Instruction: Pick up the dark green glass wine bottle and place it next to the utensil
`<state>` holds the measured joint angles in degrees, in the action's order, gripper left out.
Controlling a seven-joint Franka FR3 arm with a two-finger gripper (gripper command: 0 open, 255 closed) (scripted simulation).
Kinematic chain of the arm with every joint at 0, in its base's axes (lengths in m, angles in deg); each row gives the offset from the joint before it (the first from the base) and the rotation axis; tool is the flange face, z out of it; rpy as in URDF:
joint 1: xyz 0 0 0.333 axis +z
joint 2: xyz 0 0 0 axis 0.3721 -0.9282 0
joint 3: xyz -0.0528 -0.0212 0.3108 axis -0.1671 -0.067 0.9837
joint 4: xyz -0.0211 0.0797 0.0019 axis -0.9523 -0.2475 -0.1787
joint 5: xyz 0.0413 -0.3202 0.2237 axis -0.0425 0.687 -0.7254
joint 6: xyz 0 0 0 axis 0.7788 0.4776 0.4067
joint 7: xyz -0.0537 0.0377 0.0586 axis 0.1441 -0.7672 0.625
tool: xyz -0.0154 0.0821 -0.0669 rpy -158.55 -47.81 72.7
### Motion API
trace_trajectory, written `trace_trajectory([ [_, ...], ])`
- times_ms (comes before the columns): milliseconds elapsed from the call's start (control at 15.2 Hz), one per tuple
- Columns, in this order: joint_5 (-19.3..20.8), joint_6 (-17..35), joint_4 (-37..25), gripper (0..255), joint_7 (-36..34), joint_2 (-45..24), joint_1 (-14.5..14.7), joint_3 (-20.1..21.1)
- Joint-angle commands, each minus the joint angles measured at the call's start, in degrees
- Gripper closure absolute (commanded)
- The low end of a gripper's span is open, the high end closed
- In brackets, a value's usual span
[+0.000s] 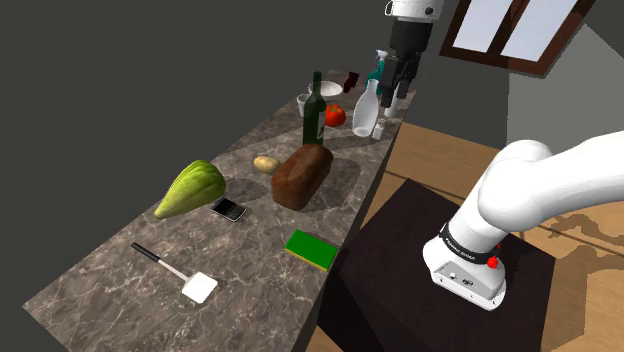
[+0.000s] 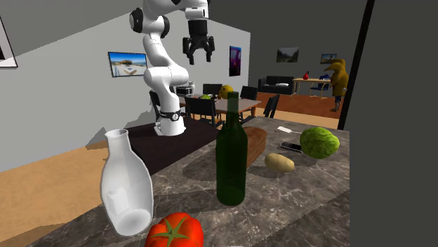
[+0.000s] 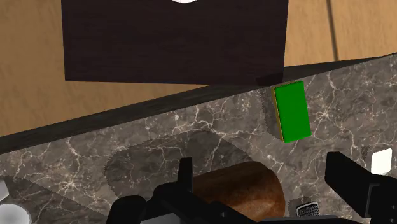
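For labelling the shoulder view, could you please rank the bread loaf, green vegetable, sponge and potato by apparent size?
Brown bread loaf and pale green leafy vegetable: too alike to rank.
Flat green rectangular sponge, nearer the camera.
Small tan potato.

dark green wine bottle [image 1: 314, 112] stands upright, neck up, untouched, just beyond the far end of the brown loaf [image 1: 303, 176] in the shoulder view. spatula [image 1: 176, 271], thin black handle and white square blade, lies flat well apart on the loaf's near side.
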<state>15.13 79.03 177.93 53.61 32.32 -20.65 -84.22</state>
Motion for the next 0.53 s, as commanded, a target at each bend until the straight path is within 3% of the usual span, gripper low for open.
trace_trajectory([
  [0, 0.0, 0.0, 0.0, 0, 0.0, 0.0, 0.0, 0.0],
  [462, 1.8, 9.3, -6.2, 0, 1.8, -13.5, -1.3, -1.7],
])
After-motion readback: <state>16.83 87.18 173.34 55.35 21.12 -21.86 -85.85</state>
